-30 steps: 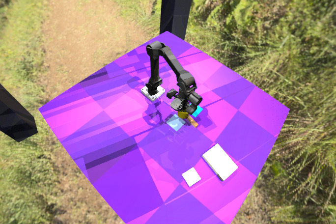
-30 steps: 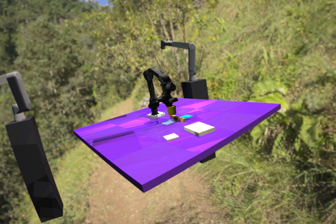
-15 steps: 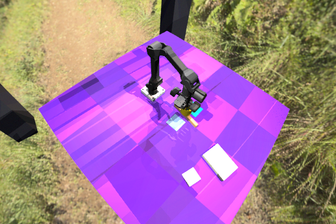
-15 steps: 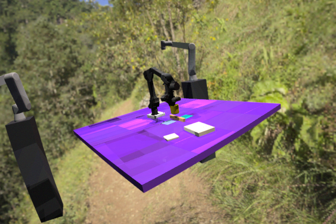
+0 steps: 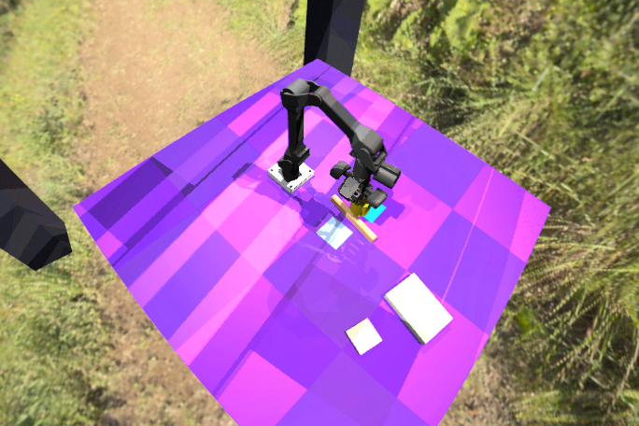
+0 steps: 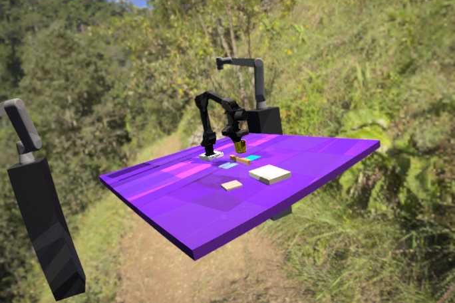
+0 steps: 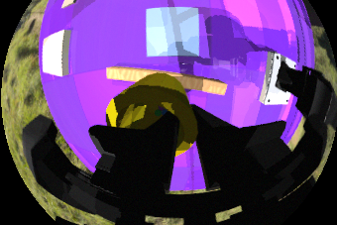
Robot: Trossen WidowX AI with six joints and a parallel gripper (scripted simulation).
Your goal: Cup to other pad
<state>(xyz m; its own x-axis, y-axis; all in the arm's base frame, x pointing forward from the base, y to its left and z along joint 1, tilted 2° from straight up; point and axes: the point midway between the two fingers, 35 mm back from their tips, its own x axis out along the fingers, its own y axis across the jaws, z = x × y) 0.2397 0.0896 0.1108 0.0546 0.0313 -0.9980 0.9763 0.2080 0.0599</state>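
In the top view, going left to right, the first thing is the arm's white base [image 5: 291, 177], then the pale blue pad [image 5: 333, 232], then the wooden bar [image 5: 353, 218] lying slantwise between the two pads, and last the bright cyan pad [image 5: 376, 212], half hidden under the wrist.

The gripper [image 5: 358, 202] hangs over the bar and the near edge of the cyan pad. Its fingers are pinched hard on the yellow cup [image 5: 357, 210], so the cup is off the table, carried upright as far as I can tell. The exterior view shows the cup [image 6: 240, 146] clear of the surface, above and a little behind the bar [image 6: 240, 159].

The wrist view looks down past the cup's rim [image 7: 153, 107]. The marbles inside are too dark and small to make out. Beyond the cup the bar runs across the frame, and past it lies the pale blue pad [image 7: 172, 31].

My reading is that the cup is mid-carry and not yet over either pad's centre. The relation that matters is the bar: its long axis crosses the straight line from one pad to the other, so the cup must pass over it with its base kept higher than the bar and its mouth level. Which pad is the goal cannot be told from this moment alone
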